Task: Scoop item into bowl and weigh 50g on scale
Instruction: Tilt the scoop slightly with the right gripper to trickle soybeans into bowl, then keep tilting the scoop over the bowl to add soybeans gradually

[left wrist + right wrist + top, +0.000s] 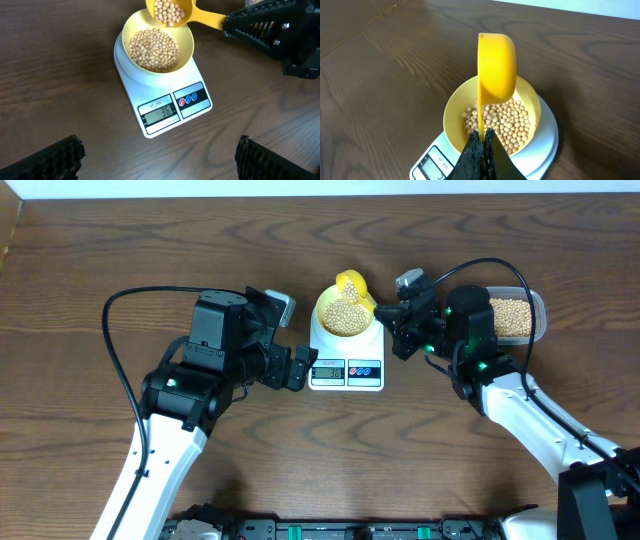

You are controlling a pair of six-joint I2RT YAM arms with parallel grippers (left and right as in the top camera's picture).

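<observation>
**Topping up the bowl: display at 36, target 50**

Your right claw [481,146] is clamped on the handle of the yellow scoop [207,20]. The scoop hangs over the far rim of the bowl [187,45], at the upper middle of the left wrist view, with beans in its cup. The bowl sits on the scale [127,70] with a layer of beans [152,50] across its bottom, and the display [160,114] reads 36. Your left claw [298,368] is spread apart and empty, just left of the scale in the overhead view. The tub [515,318] of spare beans lies at the right of that view.

You appear to be in the pouring step, short of target. The next move calls for a slow tilt. Let a few beans fall at a time and watch the display, since a full dump may overshoot. Keep the scoop off the bowl's rim so it adds no weight.
</observation>
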